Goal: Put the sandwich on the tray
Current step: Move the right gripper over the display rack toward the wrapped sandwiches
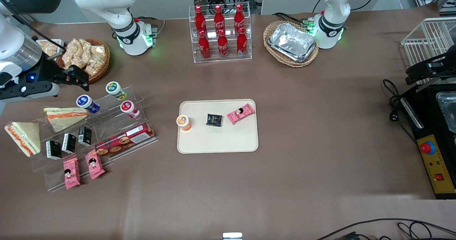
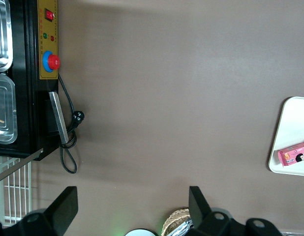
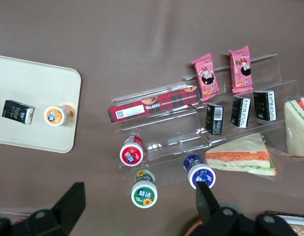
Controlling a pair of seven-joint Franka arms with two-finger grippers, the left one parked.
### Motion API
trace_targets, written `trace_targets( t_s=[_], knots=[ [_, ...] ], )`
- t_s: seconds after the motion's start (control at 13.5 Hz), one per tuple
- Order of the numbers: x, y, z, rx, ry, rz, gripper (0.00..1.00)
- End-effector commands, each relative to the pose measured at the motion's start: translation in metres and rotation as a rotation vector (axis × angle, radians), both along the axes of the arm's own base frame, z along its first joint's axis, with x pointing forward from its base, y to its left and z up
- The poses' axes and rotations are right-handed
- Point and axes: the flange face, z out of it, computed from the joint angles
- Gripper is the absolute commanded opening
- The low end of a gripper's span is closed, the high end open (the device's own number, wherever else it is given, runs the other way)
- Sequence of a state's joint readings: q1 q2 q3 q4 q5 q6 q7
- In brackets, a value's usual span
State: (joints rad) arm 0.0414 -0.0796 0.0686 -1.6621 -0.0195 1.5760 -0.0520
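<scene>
The sandwich point(image 1: 23, 137), a clear-wrapped wedge with red filling and a green strip, lies at the working arm's end of the clear acrylic stand point(image 1: 107, 126); the right wrist view catches its edge point(image 3: 296, 127). A similar wedge with a broad orange stripe point(image 1: 65, 116) lies beside it on the stand. The cream tray point(image 1: 217, 143) sits mid-table and carries an orange-lidded cup point(image 1: 184, 122), a black packet point(image 1: 214, 120) and a pink packet point(image 1: 241, 113). My gripper point(image 1: 80, 77) hangs open and empty above the table beside the stand's upper step, farther from the front camera than both wedges.
The stand also holds small bottles point(image 1: 87, 103), black packets point(image 1: 68, 142), a red biscuit box point(image 1: 124, 139) and pink packets point(image 1: 94, 164). A wicker basket of snacks point(image 1: 85, 56) is close by the gripper. A cola rack point(image 1: 221, 33) and a basket of foil trays point(image 1: 291, 43) stand farther back.
</scene>
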Motion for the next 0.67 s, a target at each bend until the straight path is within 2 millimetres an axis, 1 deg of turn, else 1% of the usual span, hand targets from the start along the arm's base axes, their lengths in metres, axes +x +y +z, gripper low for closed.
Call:
trace_targets(
  t_s=[0.0, 0.22, 0.44, 0.52, 0.59],
  knots=[
    [-0.006, -0.004, 0.013, -0.012, 0.003, -0.011, 1.00],
    [-0.006, -0.004, 0.013, -0.009, 0.002, -0.011, 1.00],
    [-0.007, -0.009, 0.014, -0.015, 0.000, -0.010, 1.00],
    [-0.009, -0.010, 0.017, -0.016, -0.005, -0.008, 1.00],
    [-0.009, -0.018, 0.018, -0.015, -0.003, -0.016, 1.00]
  ],
)
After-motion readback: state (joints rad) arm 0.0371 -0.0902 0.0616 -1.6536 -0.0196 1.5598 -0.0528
